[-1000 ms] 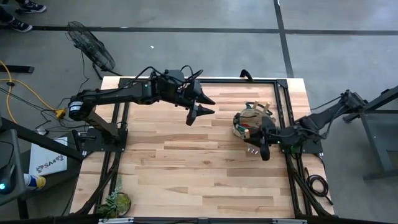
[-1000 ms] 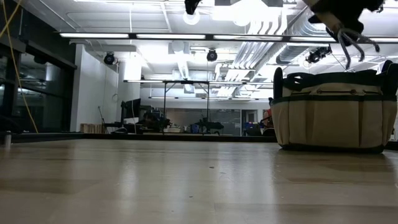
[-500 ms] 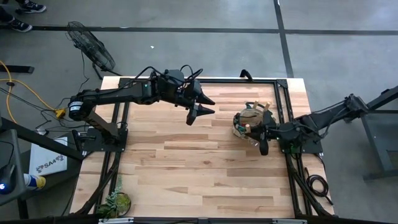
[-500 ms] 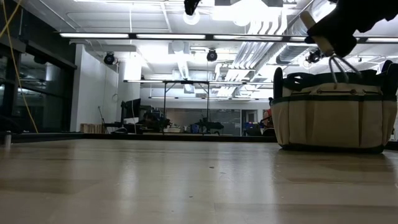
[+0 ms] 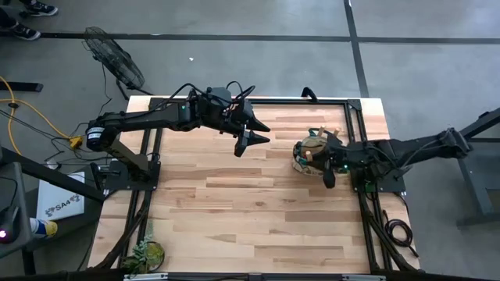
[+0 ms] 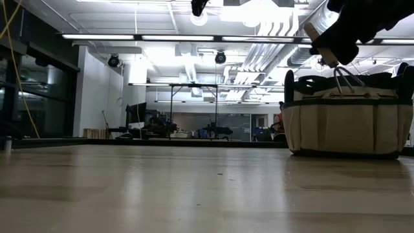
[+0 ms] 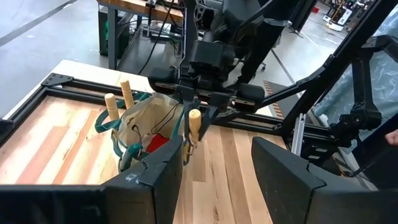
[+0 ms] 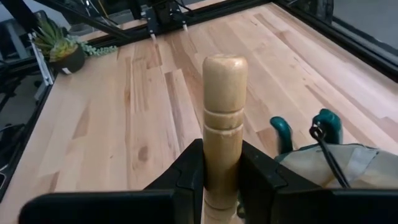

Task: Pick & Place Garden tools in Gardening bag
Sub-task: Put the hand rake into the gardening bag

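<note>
Tabletop (image 5: 234,203): right tool (image 8: 221,177) grips upright rake (image 8: 224,124).

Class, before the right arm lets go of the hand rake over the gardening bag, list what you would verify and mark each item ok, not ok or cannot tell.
1. Right gripper shut on the hand rake handle: ok.
2. Rake tines pointing down into the gardening bag, as the low view shows: ok.
3. Rake fully seated inside the bag: cannot tell, the tine ends are hidden by the rim.
4. Bag standing upright on the table: ok.
5. Left gripper open and well away from the bag: ok.
6. Room left among the wooden handles already in the bag: cannot tell.
</note>
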Tool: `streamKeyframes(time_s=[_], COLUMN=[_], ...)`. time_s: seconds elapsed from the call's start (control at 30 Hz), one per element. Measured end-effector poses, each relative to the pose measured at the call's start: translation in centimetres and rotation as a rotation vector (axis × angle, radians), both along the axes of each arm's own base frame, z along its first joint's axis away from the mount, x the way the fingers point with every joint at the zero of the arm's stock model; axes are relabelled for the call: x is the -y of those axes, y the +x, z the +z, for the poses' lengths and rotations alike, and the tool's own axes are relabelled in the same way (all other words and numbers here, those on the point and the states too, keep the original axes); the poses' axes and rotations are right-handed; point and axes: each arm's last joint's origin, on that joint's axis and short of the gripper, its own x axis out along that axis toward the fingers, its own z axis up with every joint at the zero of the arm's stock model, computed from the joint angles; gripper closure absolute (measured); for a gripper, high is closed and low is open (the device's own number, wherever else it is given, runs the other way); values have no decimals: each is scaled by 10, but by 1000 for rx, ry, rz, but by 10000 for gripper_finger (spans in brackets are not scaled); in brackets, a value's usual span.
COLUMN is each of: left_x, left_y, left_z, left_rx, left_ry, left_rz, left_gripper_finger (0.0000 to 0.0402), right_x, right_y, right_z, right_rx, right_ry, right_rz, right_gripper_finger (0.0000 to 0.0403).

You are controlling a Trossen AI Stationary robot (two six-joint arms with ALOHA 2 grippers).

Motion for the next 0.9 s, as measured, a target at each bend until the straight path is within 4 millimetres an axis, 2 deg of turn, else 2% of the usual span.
streamKeyframes(time_s=[0.9], left_x=[0], left_y=[0], left_z=[-1], left_rx=[-8], left_ry=[-4], left_rz=[-7], left_gripper_finger=[215], right_x=[30], right_y=[9], right_z=[-12], right_rx=[-114], right_ry=[-7], right_rz=[71], right_gripper_finger=[341])
